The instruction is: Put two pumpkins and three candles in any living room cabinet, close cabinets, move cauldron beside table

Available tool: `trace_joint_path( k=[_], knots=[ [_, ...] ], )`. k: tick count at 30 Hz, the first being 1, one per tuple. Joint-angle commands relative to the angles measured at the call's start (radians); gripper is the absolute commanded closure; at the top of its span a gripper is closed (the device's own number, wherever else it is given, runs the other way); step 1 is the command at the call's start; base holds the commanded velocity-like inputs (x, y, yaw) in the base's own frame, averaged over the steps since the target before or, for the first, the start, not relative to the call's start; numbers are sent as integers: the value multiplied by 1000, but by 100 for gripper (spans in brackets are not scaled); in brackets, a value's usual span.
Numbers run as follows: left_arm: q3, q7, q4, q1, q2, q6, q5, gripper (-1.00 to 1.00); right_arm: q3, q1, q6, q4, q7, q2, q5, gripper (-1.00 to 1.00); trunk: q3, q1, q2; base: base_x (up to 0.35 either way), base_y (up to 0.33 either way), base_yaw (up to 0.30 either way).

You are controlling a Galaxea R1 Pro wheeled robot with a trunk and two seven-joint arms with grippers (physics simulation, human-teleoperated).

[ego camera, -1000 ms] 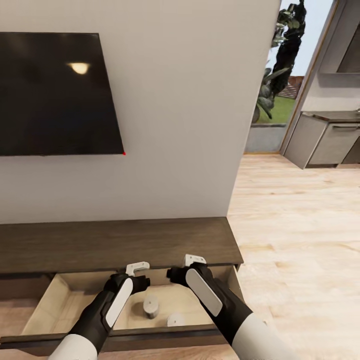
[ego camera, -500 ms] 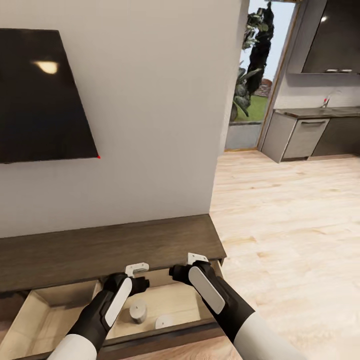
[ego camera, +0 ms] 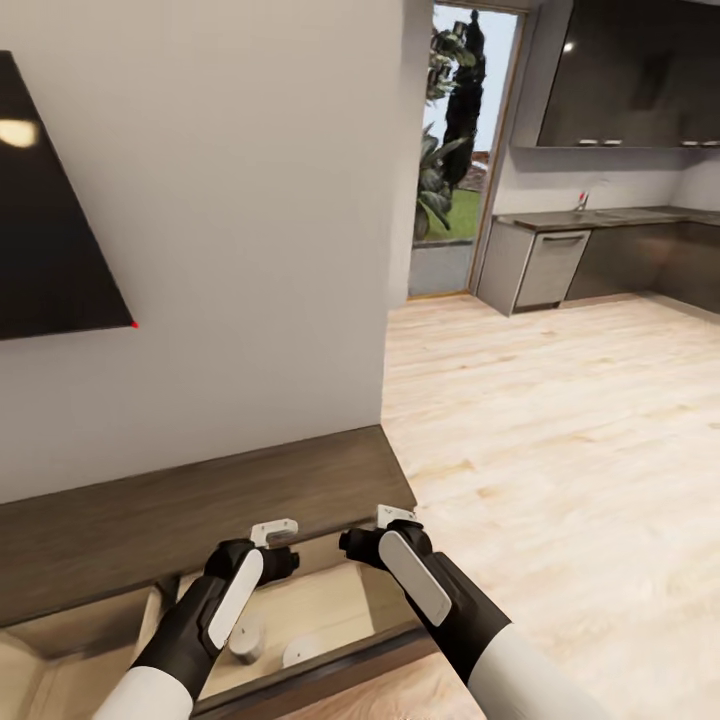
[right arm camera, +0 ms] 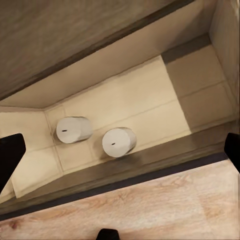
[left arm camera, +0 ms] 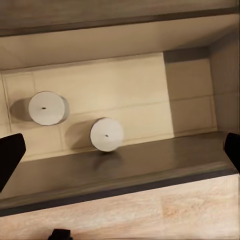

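Both black-and-white grippers, left [ego camera: 272, 532] & right [ego camera: 393, 517], hang over the open drawer of the low dark brown wood cabinet [ego camera: 200, 495], jaws spread, holding nothing. Two stubby off-white candles [left arm camera: 106, 134] [left arm camera: 47, 107] sit inside the drawer. Judged step: candle stowing partway done. Next: fetch 3rd candle + pumpkins, then shut drawer.

the cabinet [ego camera: 200, 495], a long low dark brown wood unit, is standing against the wall with its right-end drawer [left arm camera: 195, 95] hanging open, showing a pale beige inside. two candles [left arm camera: 106, 134] [left arm camera: 46, 107], short off-white cylinders, are standing upright inside it near the front edge, side by side and slightly apart, away from the drawer's right end.
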State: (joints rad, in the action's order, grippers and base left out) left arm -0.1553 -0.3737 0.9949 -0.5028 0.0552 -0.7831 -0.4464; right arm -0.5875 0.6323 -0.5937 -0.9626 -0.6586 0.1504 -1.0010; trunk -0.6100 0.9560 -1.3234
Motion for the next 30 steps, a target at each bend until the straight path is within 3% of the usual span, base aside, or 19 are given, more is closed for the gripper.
trace_joint_path(
  k=[1,6,9,14,18,30],
  knots=[
    [-1,-10,2,0,0,-3,-11,-100,-2,1,-2,-1,-9,0,-9,-100,-1,0,-1,0,0,-280],
    [-1,-10,3,0,-1,-5,-11,-100,1,1,-19,-2,-9,0,-12,-100,-3,0,-1,0,0,-276],
    [-1,-10,3,0,-1,-5,-12,-100,4,1,-19,-1,-9,-1,-39,-100,-5,0,-1,0,0,-261],
    [-1,-10,4,0,-1,-6,-12,-100,72,0,-29,-55,-9,-16,-119,-100,-10,0,-1,0,0,-230],
    [-1,-10,4,0,-1,-6,-12,-100,97,0,-31,-91,-9,-38,-133,-100,-15,0,-1,0,0,-176],
    [-1,-10,5,0,-2,-7,-9,-100,102,0,-31,-96,-9,-40,-136,-100,-32,0,-1,0,0,-161]
  ],
)
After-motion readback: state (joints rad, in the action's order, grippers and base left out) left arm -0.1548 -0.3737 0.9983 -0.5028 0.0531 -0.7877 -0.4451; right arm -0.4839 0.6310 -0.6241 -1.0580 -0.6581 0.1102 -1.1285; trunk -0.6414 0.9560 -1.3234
